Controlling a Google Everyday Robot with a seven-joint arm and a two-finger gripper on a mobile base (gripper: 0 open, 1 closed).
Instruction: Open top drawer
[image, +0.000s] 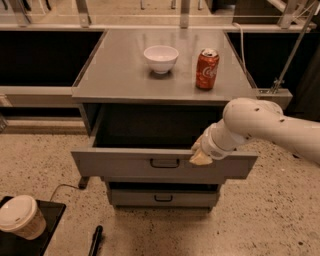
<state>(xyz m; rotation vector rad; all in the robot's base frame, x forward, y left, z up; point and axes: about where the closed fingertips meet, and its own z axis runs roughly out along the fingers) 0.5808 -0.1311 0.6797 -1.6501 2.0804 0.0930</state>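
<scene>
The top drawer (125, 167) stands pulled out of the cabinet (115, 80), its inside dark. The gripper (201, 157) rests on the drawer front's upper edge, at 3 o'clock from the handle (165, 163); whether it grasps cannot be told. On top sits a white bowl (161, 58), with a red can (207, 69) at its 3 o'clock. At the picture's 8 o'clock, a lidded paper cup (20, 216) stands on a black tray (50, 225).

Lab-like workspace: speckled floor (280, 220), grey metal cabinet (120, 75); end effector (201, 156) at top drawer (125, 165).
</scene>
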